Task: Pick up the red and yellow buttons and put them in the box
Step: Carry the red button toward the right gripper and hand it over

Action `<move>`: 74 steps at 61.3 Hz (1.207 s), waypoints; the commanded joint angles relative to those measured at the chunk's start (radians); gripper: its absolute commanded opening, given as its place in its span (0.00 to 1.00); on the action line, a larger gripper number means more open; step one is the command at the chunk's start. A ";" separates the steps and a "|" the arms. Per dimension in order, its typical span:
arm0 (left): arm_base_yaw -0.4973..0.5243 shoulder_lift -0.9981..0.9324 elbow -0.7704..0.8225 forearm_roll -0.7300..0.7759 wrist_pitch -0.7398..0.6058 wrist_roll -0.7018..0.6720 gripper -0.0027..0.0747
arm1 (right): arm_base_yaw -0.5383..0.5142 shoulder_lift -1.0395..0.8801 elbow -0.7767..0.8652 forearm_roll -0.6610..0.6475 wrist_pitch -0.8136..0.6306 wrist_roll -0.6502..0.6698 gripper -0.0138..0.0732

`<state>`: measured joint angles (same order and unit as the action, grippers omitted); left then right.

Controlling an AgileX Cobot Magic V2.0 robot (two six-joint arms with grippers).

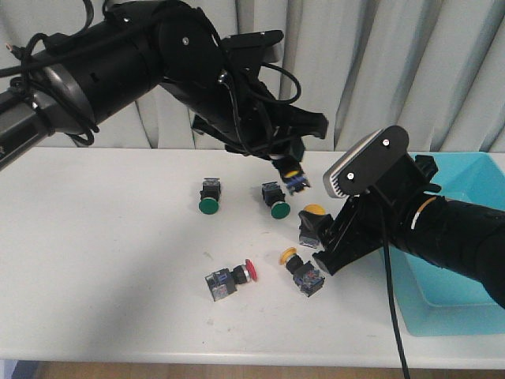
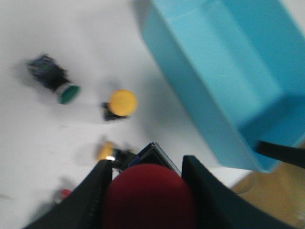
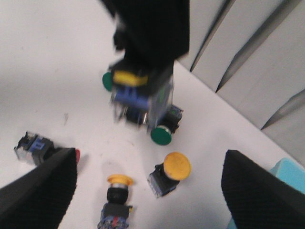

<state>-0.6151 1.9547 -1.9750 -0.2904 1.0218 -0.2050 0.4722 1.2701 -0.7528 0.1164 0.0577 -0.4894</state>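
My left gripper (image 1: 288,163) hangs above the table's middle, shut on a red button (image 2: 147,195) whose cap fills the gap between its fingers (image 2: 97,191); that same button (image 3: 139,90) hangs in the air in the right wrist view. On the table lie two yellow buttons (image 1: 312,221) (image 1: 300,268) and a red button (image 1: 230,280). My right gripper (image 1: 327,241) is well above the yellow ones, open wide (image 3: 148,181), with both yellow buttons (image 3: 170,171) (image 3: 118,195) below the gap. The turquoise box (image 1: 465,237) stands at the right; its near wall (image 2: 205,95) is to the left gripper's right.
Two green-capped buttons (image 1: 209,197) (image 1: 276,203) lie behind the yellow ones. A grey curtain (image 1: 410,63) hangs behind the table. The table's front edge (image 1: 197,347) runs well below the red button. A black cable (image 1: 390,300) trails from the right arm.
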 commanded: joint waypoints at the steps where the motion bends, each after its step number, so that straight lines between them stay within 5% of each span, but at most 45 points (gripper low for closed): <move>1: -0.003 -0.061 -0.030 -0.145 -0.035 0.005 0.03 | 0.000 -0.021 -0.024 -0.001 -0.096 -0.001 0.84; 25: -0.003 -0.061 -0.030 -0.340 -0.038 0.004 0.03 | 0.000 -0.021 -0.024 -0.001 -0.126 -0.001 0.80; 33: -0.003 -0.061 -0.030 -0.353 -0.033 0.006 0.03 | 0.000 -0.021 -0.024 0.000 -0.157 0.001 0.61; 46: -0.026 -0.061 -0.030 -0.335 -0.033 0.121 0.03 | 0.000 -0.021 -0.024 -0.001 -0.193 0.010 0.14; 63: -0.053 -0.060 -0.030 -0.333 -0.043 0.205 0.06 | 0.000 0.006 -0.024 -0.002 -0.188 0.010 0.15; 74: -0.053 -0.060 -0.030 -0.333 -0.007 0.307 0.22 | 0.000 0.022 -0.024 -0.001 -0.187 0.012 0.15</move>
<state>-0.6428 1.9547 -1.9750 -0.5560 0.9968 -0.0167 0.4722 1.2999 -0.7467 0.1086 -0.0742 -0.4875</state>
